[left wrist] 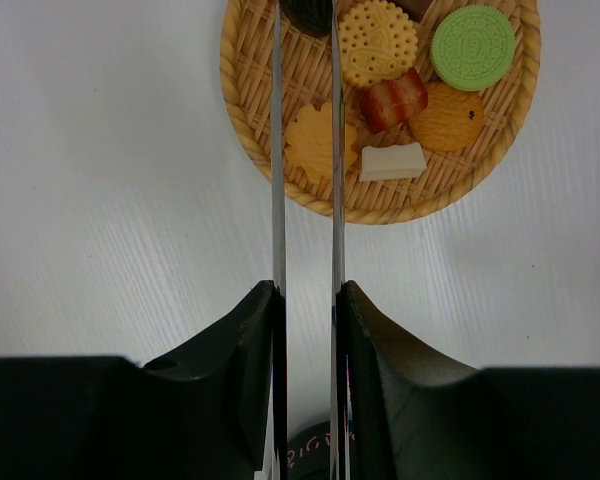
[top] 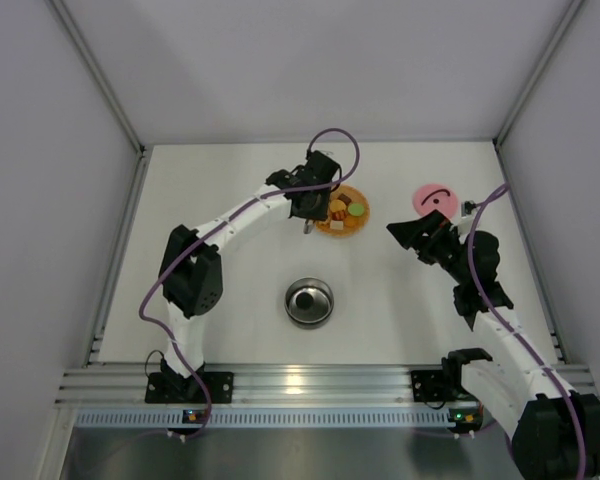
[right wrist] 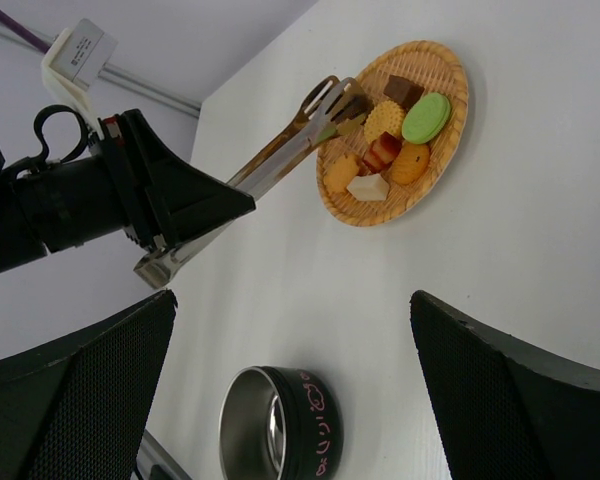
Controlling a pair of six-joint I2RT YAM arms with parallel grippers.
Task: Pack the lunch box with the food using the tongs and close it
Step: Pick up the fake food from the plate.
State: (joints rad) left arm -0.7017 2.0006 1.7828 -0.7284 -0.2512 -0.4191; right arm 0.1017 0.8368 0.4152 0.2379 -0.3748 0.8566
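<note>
The white worktop carries all things of the task. The woven plate lies at the far middle, and the steel lunch box stands open nearer to the arms, well apart from the plate. Its pink lid lies flat at the far right, not on the box.

I judge the task to be in its early part. Nothing is inside the lunch box, and most of the food is on the plate: the green round biscuit, the yellow biscuit, the orange cookie, a red-brown striped piece, a white wedge and some others. These must be moved, and then the lid must be put on.

The left tool is closed tightly on the tongs and presses their two arms almost together. The tips reach over the plate's edge and seem to pinch a dark brown piece; I cannot tell if it is lifted.

The right tool stands fully open near the lid and holds nothing.
</note>
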